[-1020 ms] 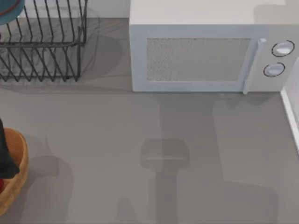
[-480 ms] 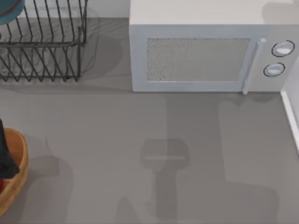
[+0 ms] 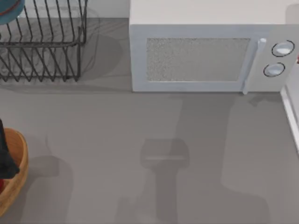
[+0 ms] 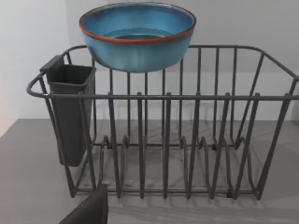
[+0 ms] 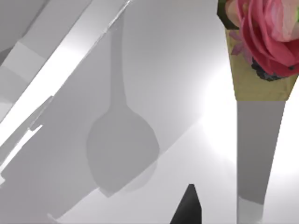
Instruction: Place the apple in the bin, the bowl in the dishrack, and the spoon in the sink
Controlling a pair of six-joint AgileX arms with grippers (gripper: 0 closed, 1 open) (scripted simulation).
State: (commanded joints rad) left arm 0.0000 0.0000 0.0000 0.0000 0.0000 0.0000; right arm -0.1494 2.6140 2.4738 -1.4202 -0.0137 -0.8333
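Left gripper (image 4: 88,211): we see a dark part of it low in the left wrist view, facing the dishrack. We cannot tell how far it is open or whether it has hold of anything.
Left arm (image 3: 3,156): a dark shape at the top view's left edge, over the bin.
Right gripper (image 5: 188,206): a dark tip of it shows over white sloping faces. We cannot tell its opening or whether it has hold of anything.
Near the right gripper: a spoon-shaped shadow (image 5: 122,140) lies on the white faces; beside it stands a grey strip with a tan, rose-patterned end (image 5: 261,60).
Small pink-red spoon (image 3: 297,57): a sliver at the top view's right edge, just beside the white microwave (image 3: 201,56) and its knobs.
Round deep blue bowl with a reddish-brown rim (image 4: 137,36): upright, on the top wires of the black thin-wire dishrack (image 4: 196,140), at the surface's far left.
Dark cutlery holder (image 4: 70,112): hung on the rack's end.
Round tan-orange bin (image 3: 16,172): at the left edge of the grey surface (image 3: 117,140).
Glossy red apple (image 3: 1,185): a red sliver inside the bin, under the arm.
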